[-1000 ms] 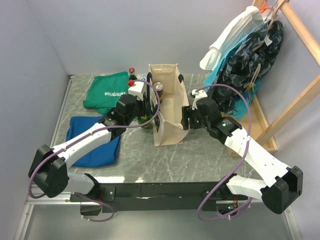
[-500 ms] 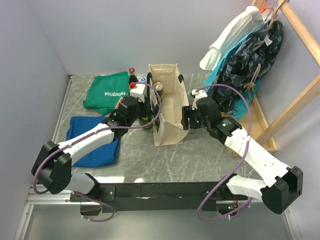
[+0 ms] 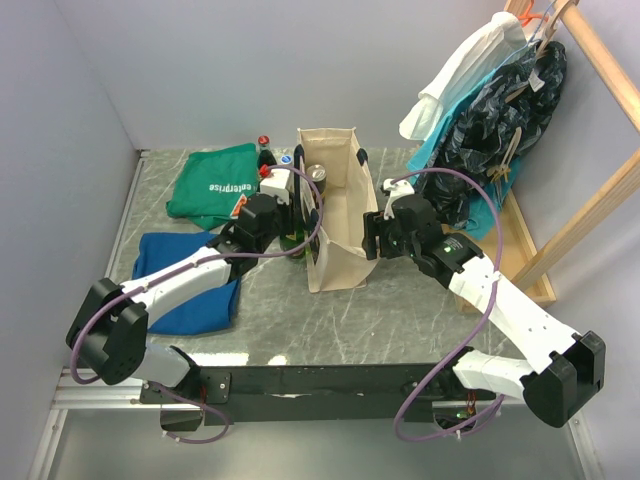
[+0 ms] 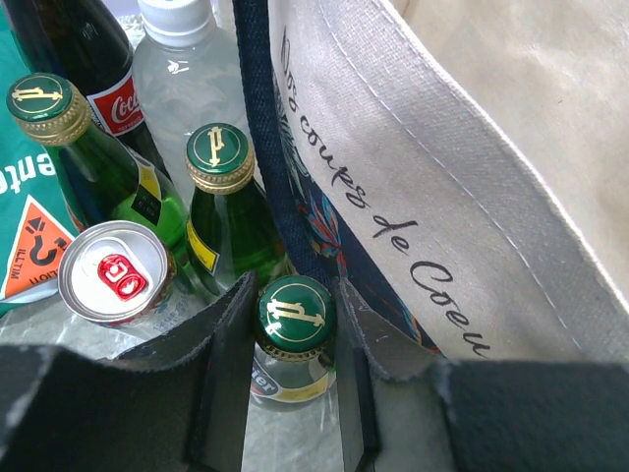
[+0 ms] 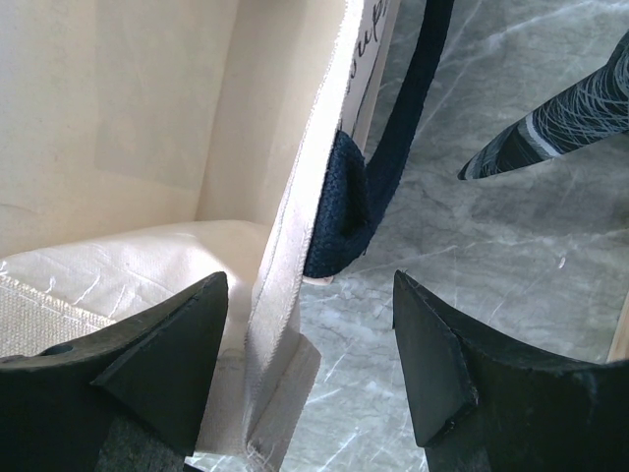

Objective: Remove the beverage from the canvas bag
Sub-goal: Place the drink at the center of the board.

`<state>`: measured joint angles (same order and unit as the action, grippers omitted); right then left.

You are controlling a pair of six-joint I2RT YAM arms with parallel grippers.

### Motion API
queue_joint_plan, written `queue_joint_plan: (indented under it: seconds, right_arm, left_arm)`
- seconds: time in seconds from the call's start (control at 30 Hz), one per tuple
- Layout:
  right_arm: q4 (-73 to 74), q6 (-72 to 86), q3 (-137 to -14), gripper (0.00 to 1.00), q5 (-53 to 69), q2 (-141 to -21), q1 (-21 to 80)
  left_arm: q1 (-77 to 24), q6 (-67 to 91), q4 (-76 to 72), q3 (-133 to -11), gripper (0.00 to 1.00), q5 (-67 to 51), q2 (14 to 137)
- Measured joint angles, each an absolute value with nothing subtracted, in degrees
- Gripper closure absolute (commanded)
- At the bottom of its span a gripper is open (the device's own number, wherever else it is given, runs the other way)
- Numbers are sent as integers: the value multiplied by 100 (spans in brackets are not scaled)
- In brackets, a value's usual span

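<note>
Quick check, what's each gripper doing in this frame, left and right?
Left gripper: closed on the green bottle, just under its cap.
Right gripper: open, fingers straddling the canvas bag rim, not clamping it.

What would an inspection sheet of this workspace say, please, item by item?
Surface: grey marble table; no spills seen.
Job's things: canvas bag upright and open; green-capped bottle outside it, by its printed wall.
Clutter: other bottles and a can left of the bag; green cloth; blue cloth.
Grippers: left gripper appears shut on the green-capped bottle; right gripper open, straddling the bag's right wall.
Cables: purple cables loop along both arms; no snag seen.
Surroundings: clothes on a wooden rack to the right; plain walls.
</note>
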<state>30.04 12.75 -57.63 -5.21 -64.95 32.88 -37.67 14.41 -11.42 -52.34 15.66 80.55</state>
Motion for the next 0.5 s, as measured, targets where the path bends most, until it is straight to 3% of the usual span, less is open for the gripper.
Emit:
queue_joint_plan:
  seconds: [0.5]
  right_arm:
    - [3002,1273,-5763,26,-523,-6510,3288]
  left_arm:
    - [-3767,1400,-1345,-5177,99,1651,8204]
